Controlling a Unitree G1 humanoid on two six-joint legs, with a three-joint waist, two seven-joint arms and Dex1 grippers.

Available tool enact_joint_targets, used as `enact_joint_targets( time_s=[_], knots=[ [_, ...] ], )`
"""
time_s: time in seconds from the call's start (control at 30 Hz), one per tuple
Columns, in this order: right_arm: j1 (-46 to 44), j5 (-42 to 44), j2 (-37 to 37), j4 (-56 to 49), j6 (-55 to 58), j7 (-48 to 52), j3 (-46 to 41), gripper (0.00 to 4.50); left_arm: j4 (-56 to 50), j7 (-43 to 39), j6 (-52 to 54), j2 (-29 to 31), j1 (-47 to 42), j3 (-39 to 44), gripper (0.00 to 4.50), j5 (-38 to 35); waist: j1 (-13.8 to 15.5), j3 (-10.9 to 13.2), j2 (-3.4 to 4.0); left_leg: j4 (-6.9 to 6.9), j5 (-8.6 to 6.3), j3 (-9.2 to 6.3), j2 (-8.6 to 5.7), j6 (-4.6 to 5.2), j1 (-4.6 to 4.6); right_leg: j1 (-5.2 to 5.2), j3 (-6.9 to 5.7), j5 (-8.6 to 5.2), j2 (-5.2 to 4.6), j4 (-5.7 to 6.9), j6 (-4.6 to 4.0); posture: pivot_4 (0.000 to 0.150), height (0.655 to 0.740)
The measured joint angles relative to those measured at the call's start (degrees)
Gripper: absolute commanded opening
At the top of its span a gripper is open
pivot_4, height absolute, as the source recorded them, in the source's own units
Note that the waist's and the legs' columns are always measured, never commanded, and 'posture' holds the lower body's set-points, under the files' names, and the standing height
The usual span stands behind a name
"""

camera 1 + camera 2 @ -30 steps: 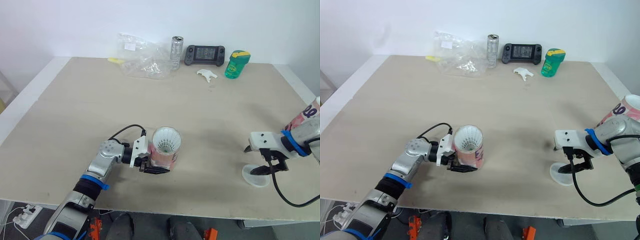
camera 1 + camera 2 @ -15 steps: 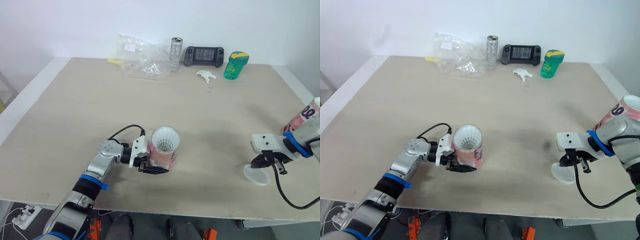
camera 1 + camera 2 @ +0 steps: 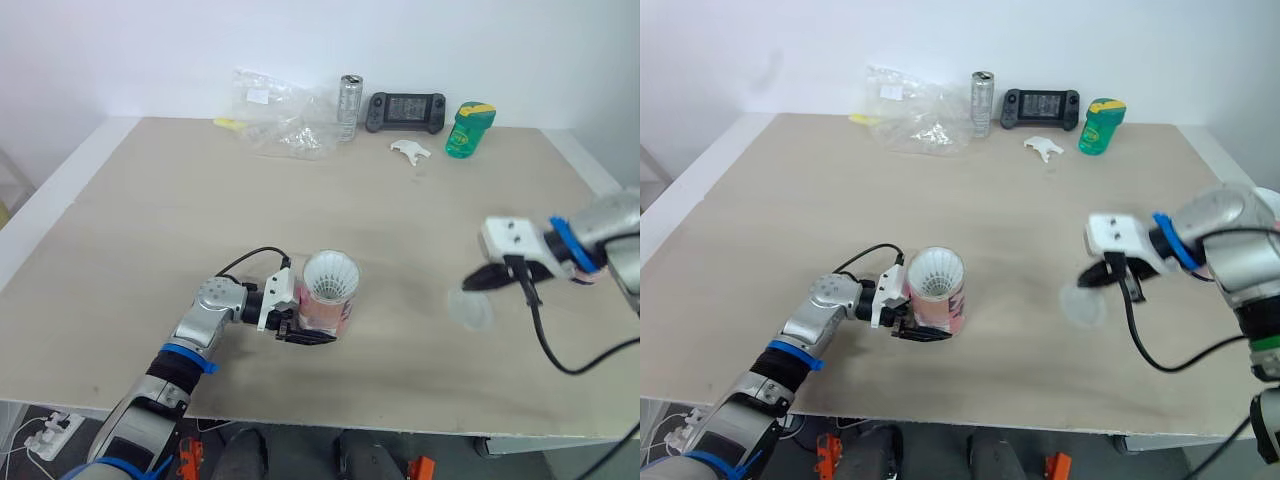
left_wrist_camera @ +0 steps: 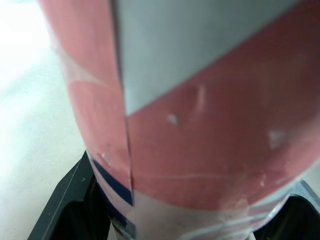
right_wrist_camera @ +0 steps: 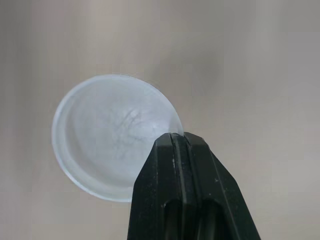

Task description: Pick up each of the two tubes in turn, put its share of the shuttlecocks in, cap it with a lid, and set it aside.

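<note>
A pink tube (image 3: 325,303) stands upright near the table's front, with white shuttlecock feathers (image 3: 331,279) showing in its open top. My left gripper (image 3: 305,328) is shut on the tube's lower part, one black finger (image 4: 65,200) on each side of the tube wall (image 4: 200,125). To the right, my right gripper (image 3: 480,282) is shut on the rim of a clear round lid (image 3: 470,309), which hangs above the table. In the right wrist view the closed fingertips (image 5: 177,142) pinch the lid's edge (image 5: 112,135).
Along the table's far edge lie a crumpled clear plastic bag (image 3: 285,122), a metal can (image 3: 352,104), a black game controller (image 3: 408,110), a green bottle (image 3: 471,128) and a small white object (image 3: 412,150). The table's front edge (image 3: 330,418) runs close below the tube.
My right gripper has shut on the lid, lifted it off the table and carried it left and farther in. The left gripper and the tube have not moved.
</note>
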Motion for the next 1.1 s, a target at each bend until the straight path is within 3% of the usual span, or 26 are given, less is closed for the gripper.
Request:
enact_joint_targets(
  time_s=[0.1, 0.27, 0.53, 1.1],
  knots=[
    [-8.64, 4.15, 3.3, -5.29, 3.62, 0.01, 0.09, 0.05, 0.38, -0.78, 0.01, -0.08, -0.68, -0.68, 2.92, 0.01, -0.1, 0.01, -0.09, -0.04, 0.0, -0.16, 0.03, 0.0, -0.03, -0.01, -0.12, -0.1, 0.08, -0.01, -0.08, 0.15, 0.7236],
    [-16.73, 4.96, 11.24, -5.42, 5.77, 0.03, 3.4, 0.05, 1.07, -2.27, 0.68, 0.36, -2.06, -1.41, 2.92, -0.04, -0.09, -0.03, -0.3, -0.07, -0.06, -0.15, 0.03, -0.08, -0.14, -0.08, -0.15, -0.13, 0.04, -0.01, -0.01, 0.15, 0.7236],
    [-19.14, 2.24, 15.59, -5.54, 3.27, 0.07, 9.69, 0.05, -0.26, -3.42, 3.39, 1.16, -2.35, -1.93, 2.92, -0.12, -0.09, -0.03, -0.29, -0.13, -0.06, -0.2, 0.13, -0.07, -0.46, -0.49, -0.17, -0.14, 0.19, 0.05, -0.11, 0.15, 0.7236],
    [-22.29, 2.68, 19.04, -7.84, 2.52, 0.1, 9.33, 0.05, -2.32, -3.49, 6.08, 3.11, -2.38, -2.66, 2.92, -0.05, -0.58, -0.02, -0.28, -0.17, -0.06, -0.25, 0.59, -0.07, -0.42, -0.58, -0.16, -0.05, 0.69, 0.09, -0.37, 0.15, 0.7236]
  ],
)
